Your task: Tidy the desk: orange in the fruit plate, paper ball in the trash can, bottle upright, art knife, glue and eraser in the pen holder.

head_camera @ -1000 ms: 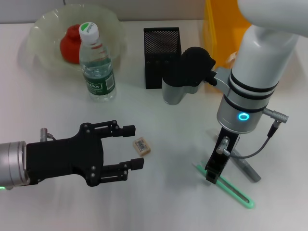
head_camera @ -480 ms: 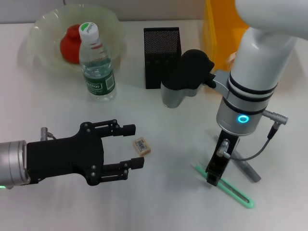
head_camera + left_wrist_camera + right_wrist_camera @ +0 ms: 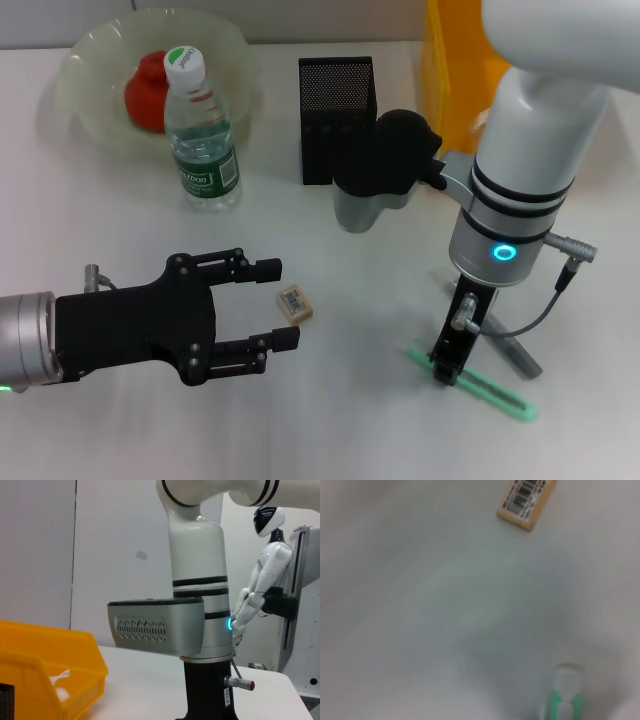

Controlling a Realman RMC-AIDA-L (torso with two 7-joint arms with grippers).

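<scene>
The green art knife (image 3: 485,390) lies on the white table at the front right. My right gripper (image 3: 447,366) points straight down and is shut on the knife near its blade end; the knife's tip also shows in the right wrist view (image 3: 564,696). A grey glue stick (image 3: 512,350) lies just beside it. The small tan eraser (image 3: 294,303) lies at the tips of my open, empty left gripper (image 3: 277,304); it also shows in the right wrist view (image 3: 526,501). The orange (image 3: 148,90) sits in the fruit plate (image 3: 95,55). The bottle (image 3: 201,130) stands upright. The black mesh pen holder (image 3: 336,115) stands at the back middle.
A yellow bin (image 3: 455,70) stands at the back right behind my right arm; the left wrist view shows the yellow bin (image 3: 75,655) with something white and crumpled (image 3: 59,679) inside it. The right arm's grey camera housing (image 3: 365,205) hangs in front of the pen holder.
My right gripper has closed a little more and the green knife has swung in it, its handle end moving a little farther from me. The left arm has not moved.
</scene>
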